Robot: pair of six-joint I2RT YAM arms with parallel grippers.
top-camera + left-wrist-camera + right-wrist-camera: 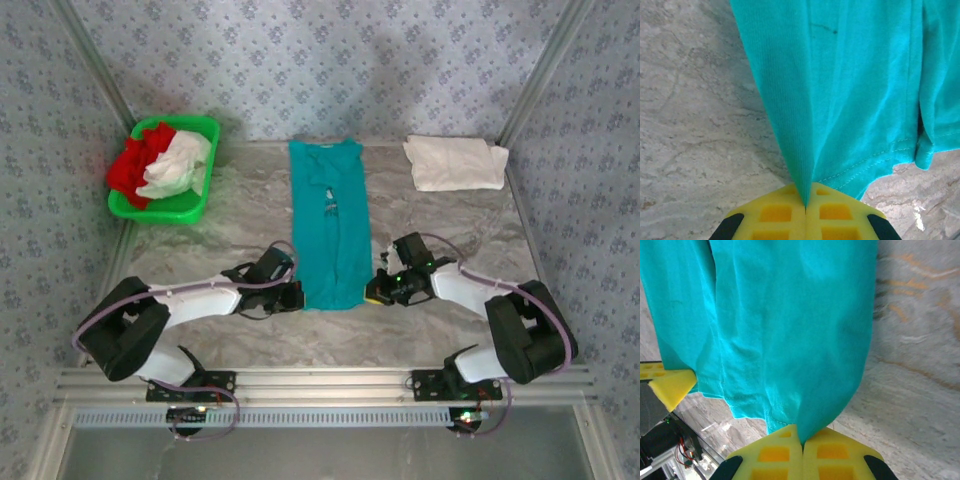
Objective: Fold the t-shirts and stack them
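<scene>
A teal t-shirt (pixel 329 215) lies folded into a long narrow strip down the middle of the table, collar at the far end. My left gripper (pixel 297 294) is shut on its near left hem corner, and the cloth (pixel 840 90) rises in a pinched ridge from between the yellow pads (pixel 775 212). My right gripper (pixel 374 290) is shut on the near right hem corner, the teal cloth (pixel 790 325) pulled into its closed yellow pads (pixel 840 452). A folded white t-shirt (pixel 455 162) rests at the far right. Red and white t-shirts (pixel 160 165) are heaped in the basket.
A green plastic basket (pixel 203 130) stands at the far left corner. Patterned walls close in the table on three sides, with metal posts at the corners. The left gripper's yellow pad (pixel 670 385) shows at the left edge of the right wrist view.
</scene>
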